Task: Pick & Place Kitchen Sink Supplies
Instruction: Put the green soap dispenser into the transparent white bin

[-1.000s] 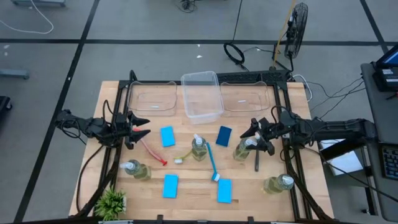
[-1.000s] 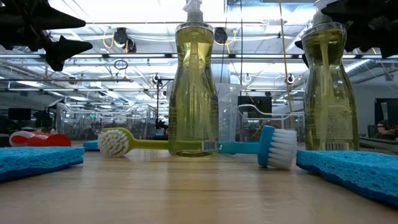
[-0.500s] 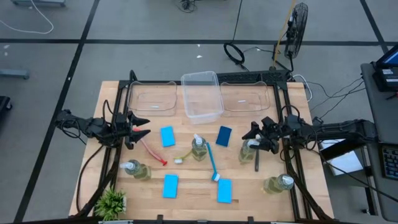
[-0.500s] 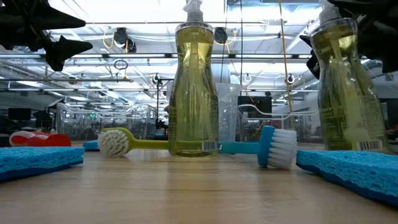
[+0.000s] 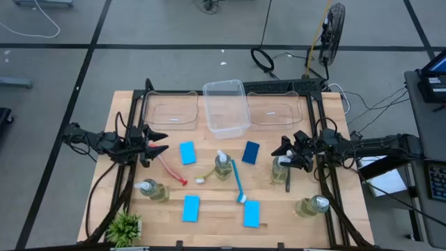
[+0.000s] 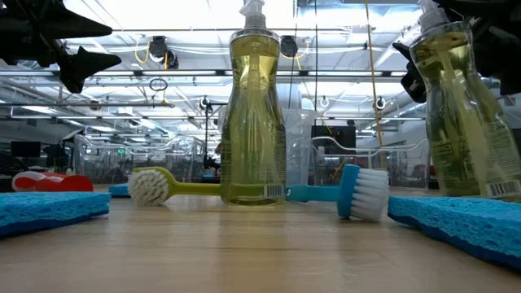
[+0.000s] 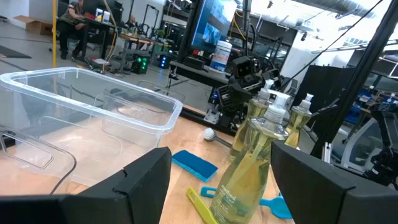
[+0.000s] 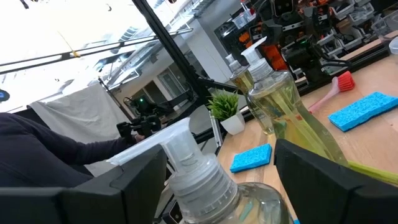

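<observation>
My right gripper (image 5: 287,157) is at the table's right, part open around a clear pump bottle (image 5: 281,169) of yellow-green liquid, which leans in the low view (image 6: 460,122). My left gripper (image 5: 159,143) hangs open and empty over the left side, above the red brush (image 5: 168,169). Another bottle (image 5: 222,167) stands upright at the middle, one (image 5: 151,189) at the near left and one (image 5: 311,206) at the near right. Several blue sponges (image 5: 187,153) lie flat on the table. The yellow-green brush (image 5: 206,174), blue brush (image 5: 237,183) and dark grey brush (image 5: 287,183) lie on the table. My right gripper has the bottle's neck (image 8: 186,177), just under the pump head, between its two fingers. The fingers (image 6: 409,69) come level from the table's right side. The bottle is tilted, top toward the left and base (image 6: 488,191) toward the right. Whether the base touches the table, I cannot tell.
Three clear plastic bins (image 5: 226,106) stand in a row along the far edge. A small green potted plant (image 5: 125,226) stands at the near left corner. Dark frame rails (image 5: 324,181) run along both sides of the table.
The bottle in my right gripper has tipped from upright. Its base has swung toward the table's right edge while its top has stayed about where it was. My right gripper has turned a little.
</observation>
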Robot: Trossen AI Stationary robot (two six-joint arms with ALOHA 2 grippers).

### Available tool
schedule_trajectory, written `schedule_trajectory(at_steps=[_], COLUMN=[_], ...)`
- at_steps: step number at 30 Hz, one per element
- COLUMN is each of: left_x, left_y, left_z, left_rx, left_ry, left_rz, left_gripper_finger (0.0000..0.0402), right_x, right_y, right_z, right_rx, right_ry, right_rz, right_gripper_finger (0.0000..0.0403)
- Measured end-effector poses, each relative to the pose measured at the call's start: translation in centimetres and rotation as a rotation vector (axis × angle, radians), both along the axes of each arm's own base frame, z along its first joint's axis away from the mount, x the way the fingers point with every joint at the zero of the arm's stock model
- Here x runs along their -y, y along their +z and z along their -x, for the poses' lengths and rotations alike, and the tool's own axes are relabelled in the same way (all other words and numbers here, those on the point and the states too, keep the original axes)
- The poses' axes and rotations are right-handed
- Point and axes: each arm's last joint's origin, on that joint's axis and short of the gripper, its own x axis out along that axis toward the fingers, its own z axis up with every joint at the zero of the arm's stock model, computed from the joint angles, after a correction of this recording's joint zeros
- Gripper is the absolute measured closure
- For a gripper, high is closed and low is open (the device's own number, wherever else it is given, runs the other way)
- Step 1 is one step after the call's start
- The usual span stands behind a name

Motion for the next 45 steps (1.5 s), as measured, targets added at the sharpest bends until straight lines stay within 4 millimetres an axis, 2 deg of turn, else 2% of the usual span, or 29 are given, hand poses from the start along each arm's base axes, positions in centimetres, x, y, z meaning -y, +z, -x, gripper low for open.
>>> schedule_trajectory(at_steps=[29,33,45], left_x=[0.00,0.00,0.00], left_y=[0.00,0.00,0.00], left_z=[0.00,0.00,0.00], left_rx=[0.000,0.000,0.000], left_ry=[0.000,0.000,0.000], left_rz=[-0.001,-0.001,-0.001], left_gripper_finger=[0.0128,0.0128,0.0128], right_x=[0.02,0.03,0.04], right_y=[-0.07,-0.06,0.05], right_z=[-0.05,-0.05,-0.04], right_rx=[-0.014,-0.010,0.012], right_ry=[-0.006,-0.012,-0.016], right_rz=[-0.001,0.010,0.045], right_gripper_finger=[0.0126,0.0148,0.0250])
